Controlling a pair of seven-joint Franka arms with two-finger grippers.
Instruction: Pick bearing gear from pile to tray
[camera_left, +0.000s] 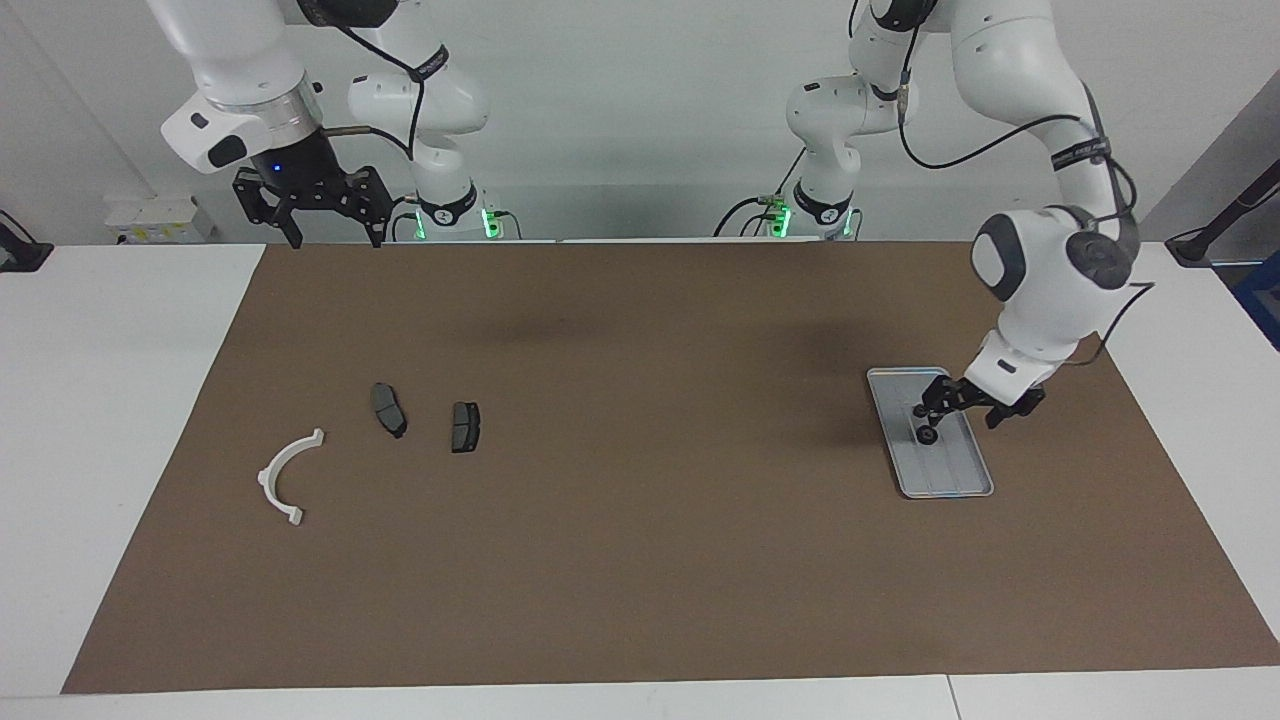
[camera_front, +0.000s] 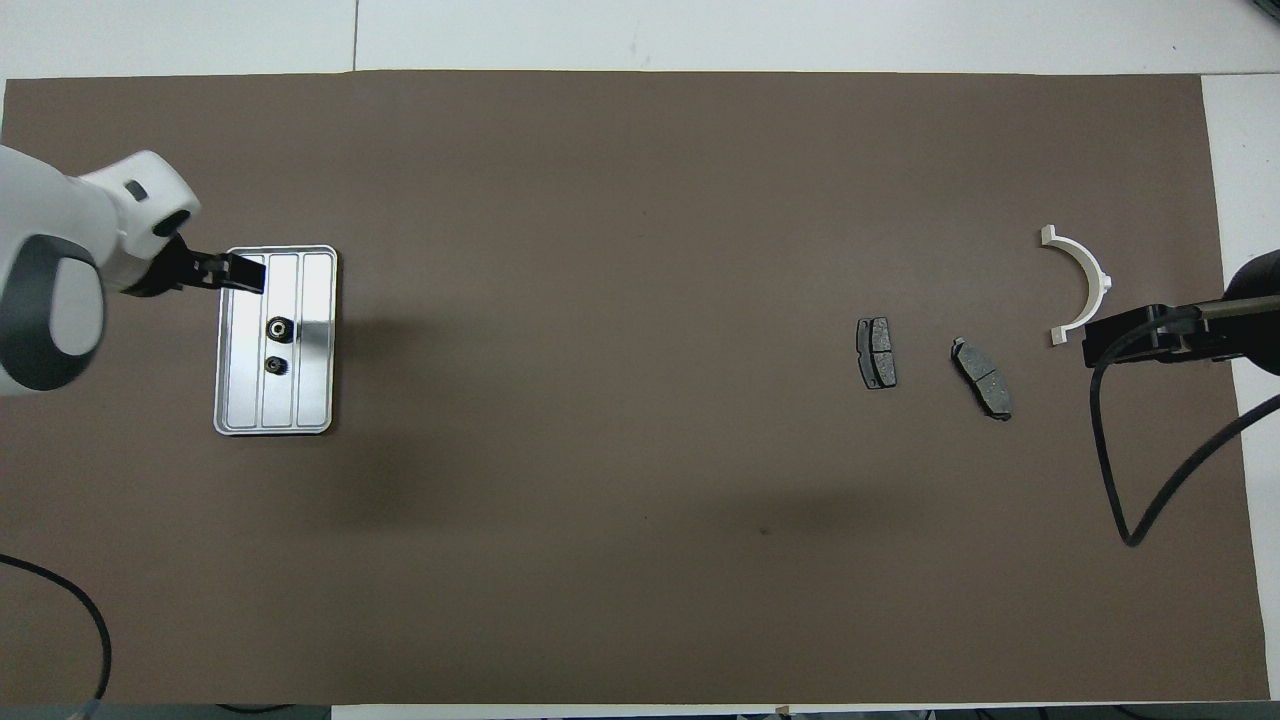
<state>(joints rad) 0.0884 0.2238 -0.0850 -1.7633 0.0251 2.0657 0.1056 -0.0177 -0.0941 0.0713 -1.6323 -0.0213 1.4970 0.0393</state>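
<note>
Two gears (camera_front: 279, 325) lie in the tray (camera_left: 965, 480) near the bench's left-arm end, the left gripper (camera_left: 968, 406) over its edge, fingers apart, empty; the right gripper (camera_left: 330, 228) waits raised, fingers apart.

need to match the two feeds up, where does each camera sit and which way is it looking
Facing view: high across the table, looking back at the robots; both arms show, tops cut off, left hand at the tray, right hand raised, waiting.
Overhead view: above the robots' end, looking steeply down and forward; only the left forearm and hand and the right hand's body show.
Shared: tray, two bearing gears in it, white bracket, two brake pads, half a turn apart.
</note>
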